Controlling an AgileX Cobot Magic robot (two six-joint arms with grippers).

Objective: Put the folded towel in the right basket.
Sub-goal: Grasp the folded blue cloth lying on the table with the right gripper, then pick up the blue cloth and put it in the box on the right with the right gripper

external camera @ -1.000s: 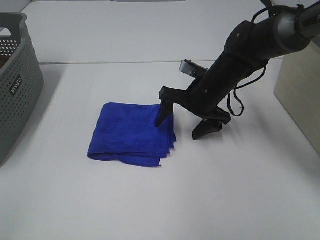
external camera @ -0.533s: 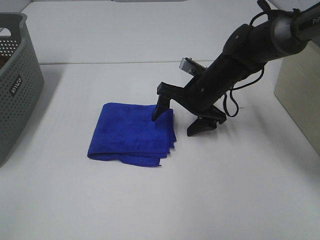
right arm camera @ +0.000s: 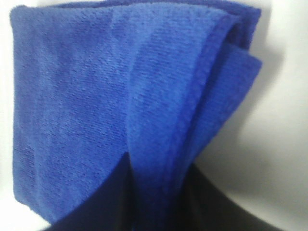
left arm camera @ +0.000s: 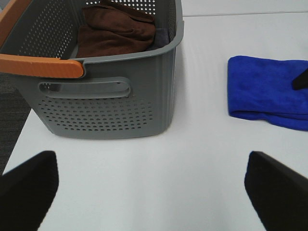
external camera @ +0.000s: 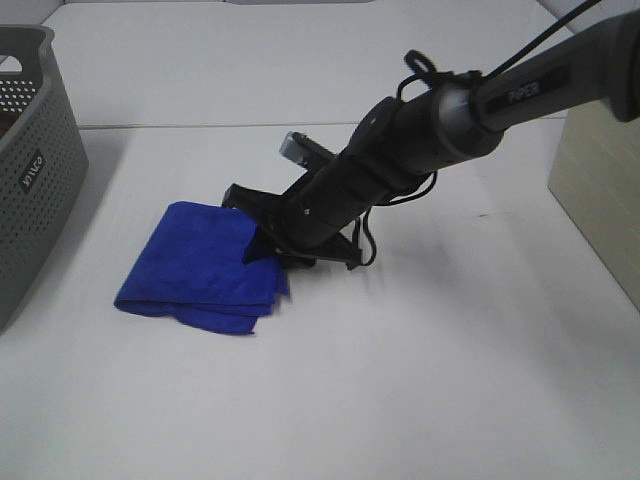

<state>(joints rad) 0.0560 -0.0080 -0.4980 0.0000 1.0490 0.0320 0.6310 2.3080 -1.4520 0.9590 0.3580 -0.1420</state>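
Pinching the folded blue towel (external camera: 195,265) by its right-hand edge, my right claw (external camera: 272,248) is clenched on the cloth. It lies on the white counter (external camera: 420,380) left of the middle, near the grey basket (external camera: 35,170) at the left edge. My left claw (left arm camera: 154,187) hangs released.

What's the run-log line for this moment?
right gripper: shut on blue towel edge | left gripper: open | towel: on table
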